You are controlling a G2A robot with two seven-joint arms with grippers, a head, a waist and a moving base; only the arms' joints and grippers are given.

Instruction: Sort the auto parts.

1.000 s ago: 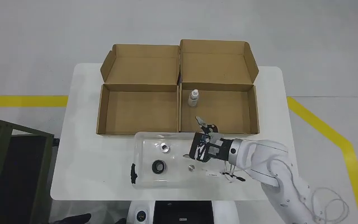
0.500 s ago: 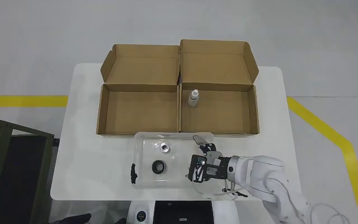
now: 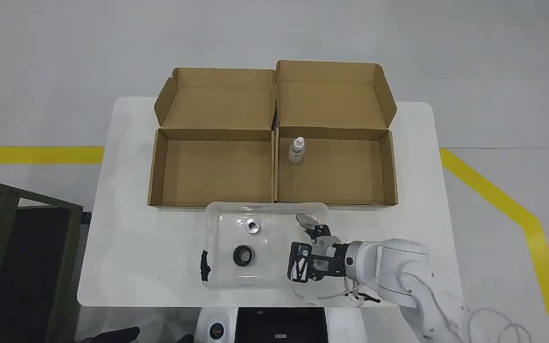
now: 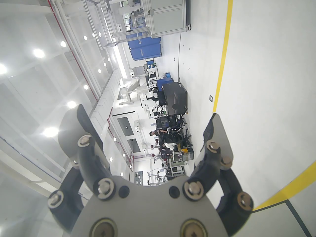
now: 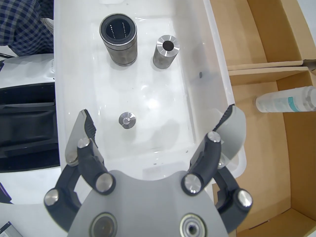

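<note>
Left gripper (image 4: 148,114): fingers spread wide, nothing between them; pointed out at the room, away from the table.
Table (image 3: 129,257): white; carried two cardboard boxes at the back and a tray at the front.
Left box (image 3: 213,171): lid folded back.
Tray (image 3: 210,231): clear plastic, just in front of the seam between the boxes.
Dark bearing (image 5: 119,42): black-bored cylinder, upright on the tray floor toward the tray's left end and front side.
Silver sleeve (image 5: 165,51): smaller slotted cylinder, upright, near the bearing but apart from it, on the side toward the boxes.
Small metal part (image 5: 127,120): on the tray floor in the right half, well apart from the other two parts; it lay ahead of the gap between the right gripper's fingers, untouched.
Bottle (image 3: 296,151): white, standing near the right box's left wall.
Right gripper (image 5: 158,114): over the tray's right end, fingers wide apart, holding nothing; one finger sat over the tray wall on the box side.
Right box (image 3: 343,171): lid folded back; held the bottle.
</note>
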